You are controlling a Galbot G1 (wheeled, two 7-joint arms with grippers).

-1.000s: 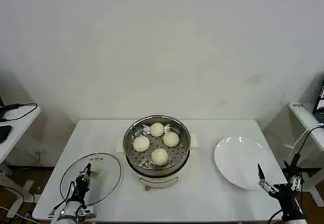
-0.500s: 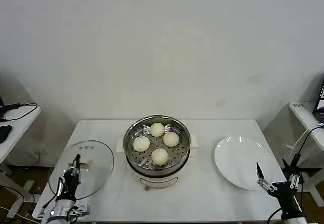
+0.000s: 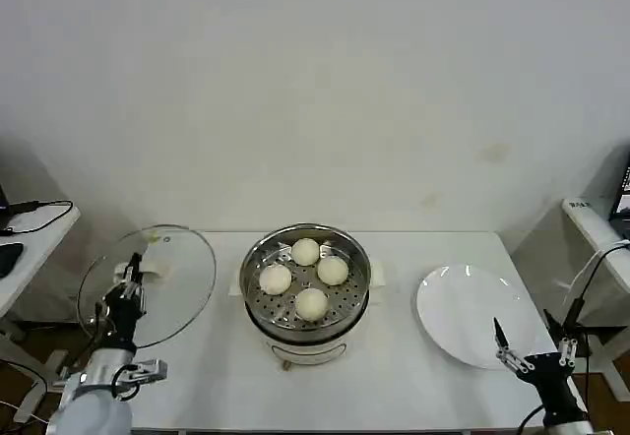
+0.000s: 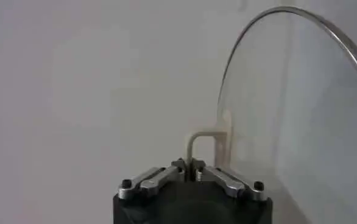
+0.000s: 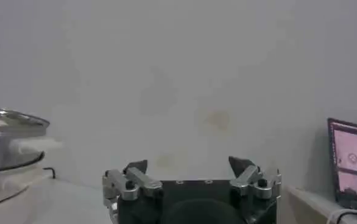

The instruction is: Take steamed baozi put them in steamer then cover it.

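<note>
White table (image 3: 423, 376) spans the scene, wall behind it. Steamer (image 3: 306, 297) sits at table centre on its white base, open on top, perforated tray visible inside; in the right wrist view its rim (image 5: 8, 131) shows off to one side.

Cover (image 3: 148, 284) is up off the table at the left side, tilted only a little, roughly level, left of the steamer and apart from it. Glass face and metal rim show big in the left wrist view (image 4: 300, 103).

White plate (image 3: 472, 312) lies flat on the right side of the table, bare, apart from the steamer.

Left gripper (image 3: 128, 282) is at the near left, fingers pressed together on the cover's pale bar handle (image 4: 206, 143); left wrist view confirms both fingers (image 4: 151, 179) clamped around the handle's bent leg.

Right gripper (image 3: 527, 351) sits at the near right edge of the table, just beside the plate's near rim, fingers spread with nothing between them; same in the right wrist view (image 5: 190, 165). Idle.

Four steamed baozi (image 3: 311, 303) are on the tray inside the steamer: one near, one far, one left, one right, close to each other in a diamond.
</note>
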